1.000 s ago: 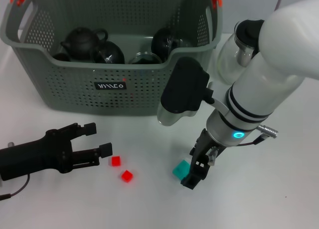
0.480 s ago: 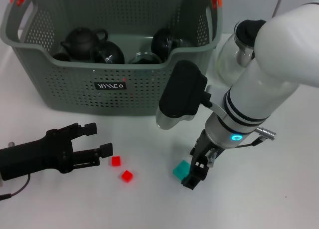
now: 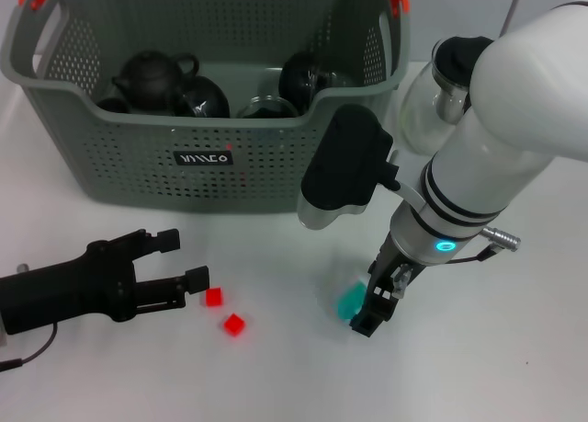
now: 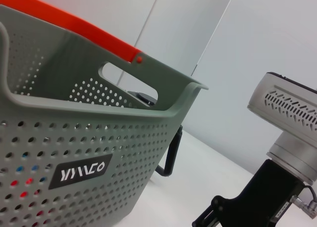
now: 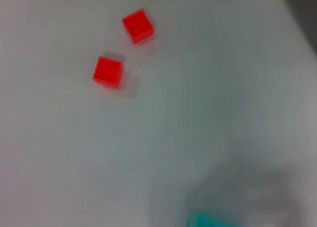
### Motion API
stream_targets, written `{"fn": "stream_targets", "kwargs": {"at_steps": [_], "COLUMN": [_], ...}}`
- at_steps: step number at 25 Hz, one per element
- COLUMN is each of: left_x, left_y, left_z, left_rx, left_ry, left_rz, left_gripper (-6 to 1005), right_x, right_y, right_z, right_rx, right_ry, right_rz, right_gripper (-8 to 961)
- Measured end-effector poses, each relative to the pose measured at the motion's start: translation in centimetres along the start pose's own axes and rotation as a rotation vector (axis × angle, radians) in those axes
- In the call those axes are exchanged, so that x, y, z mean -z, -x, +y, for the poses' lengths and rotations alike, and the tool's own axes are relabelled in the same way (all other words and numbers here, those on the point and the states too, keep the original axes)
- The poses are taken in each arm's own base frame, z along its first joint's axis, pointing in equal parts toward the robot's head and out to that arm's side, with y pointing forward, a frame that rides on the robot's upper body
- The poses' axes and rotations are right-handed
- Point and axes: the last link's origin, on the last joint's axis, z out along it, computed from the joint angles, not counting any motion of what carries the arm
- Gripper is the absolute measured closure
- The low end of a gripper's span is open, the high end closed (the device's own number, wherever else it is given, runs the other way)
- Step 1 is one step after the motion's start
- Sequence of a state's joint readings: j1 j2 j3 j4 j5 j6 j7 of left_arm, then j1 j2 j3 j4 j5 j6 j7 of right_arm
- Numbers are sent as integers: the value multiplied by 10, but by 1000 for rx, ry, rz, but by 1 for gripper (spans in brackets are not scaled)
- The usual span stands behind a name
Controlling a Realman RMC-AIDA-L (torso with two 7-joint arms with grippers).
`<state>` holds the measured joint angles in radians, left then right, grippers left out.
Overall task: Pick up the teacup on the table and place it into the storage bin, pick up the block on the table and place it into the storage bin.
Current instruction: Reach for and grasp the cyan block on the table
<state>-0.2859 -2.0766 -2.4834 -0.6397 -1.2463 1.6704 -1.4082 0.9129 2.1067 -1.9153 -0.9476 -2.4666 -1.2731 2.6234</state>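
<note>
The right tool (image 3: 369, 313) points down at the white surface (image 3: 514, 348), its dark fingers standing just beside a teal block (image 3: 350, 301); whether they are apart or clamped on it cannot be told, since the block looks smeared in the head view and only a sliver of it shows at the edge of the right wrist view. The block has no clear long axis. Two small red blocks (image 3: 213, 297) (image 3: 234, 325) lie close together on the surface, set at slightly different angles, between the two arms. The left tool (image 3: 179, 258) is held level above the surface, fingers spread apart and aimed toward the nearer red block, just short of it. Behind them stands the storage bin (image 3: 138, 155), a grey perforated basket with orange-tipped handles and a black label facing the camera, its long axis running across the view. Dark teapots (image 3: 154, 74) and other dark ware sit inside, partly hidden by the rim. A glass pot (image 3: 432, 96) stands beside the bin, largely blocked by the right arm.
</note>
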Motion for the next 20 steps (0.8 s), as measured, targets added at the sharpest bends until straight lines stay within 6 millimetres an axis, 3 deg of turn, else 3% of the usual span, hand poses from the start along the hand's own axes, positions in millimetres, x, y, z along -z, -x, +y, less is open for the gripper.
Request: {"fn": "stream_targets", "kwargs": {"at_steps": [20], "left_x": [-1], "left_y": [0], "left_z": [0], "left_rx": [-2], "left_ry": [4], "left_rz": [-2], "left_gripper": [63], "right_x": [10], "right_y": [1], "right_z": [10], "right_rx": [33], "right_ry": [21], "right_rz": [-35], "right_gripper": [128]}}
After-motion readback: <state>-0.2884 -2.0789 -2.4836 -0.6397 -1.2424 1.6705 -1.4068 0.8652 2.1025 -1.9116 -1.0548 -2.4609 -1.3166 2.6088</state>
